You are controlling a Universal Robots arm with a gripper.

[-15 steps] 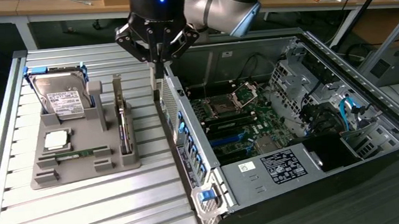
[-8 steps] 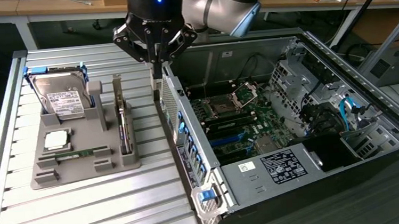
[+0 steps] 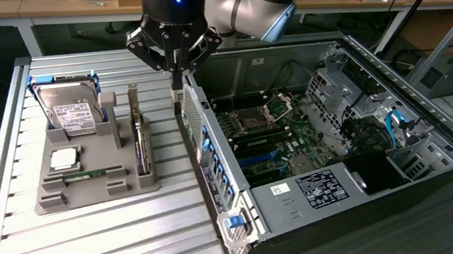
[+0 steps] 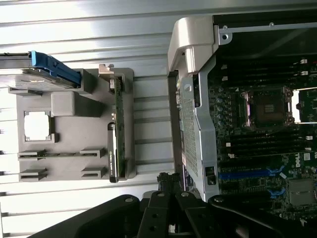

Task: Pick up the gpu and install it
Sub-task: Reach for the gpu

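Over the side wall of the open computer case [image 3: 203, 135] hangs the gripper [image 3: 177, 89], its fingers drawn tight together. The tips end against the dark edge of the case, so it is hard to tell whether anything thin sits between them. In the wrist view the gripper [image 4: 168, 181] is black linkage cut off by the picture's edge.

The gpu [image 3: 140, 143] stands on edge in a slot of the grey holder tray [image 3: 86, 195], apart from the gripper and untouched. Only its thin upper edge and pale bracket show — the card's face is hidden. In the wrist view the gpu [image 4: 118, 134] is likewise a narrow green-edged strip.

Beside it on the tray, a tall grey post [image 3: 110, 112] rises between the gpu and the hard drive [image 3: 72, 112], which leans in a blue-edged carrier. The case wall stands between the tray and the motherboard [image 3: 268, 136], whose far part is lost in shadow and cables. Everything rests on a slatted metal table [image 3: 98, 246].

On the tray I count one gpu, one hard drive, one processor chip [image 3: 64, 157] and one memory stick [image 3: 84, 173].
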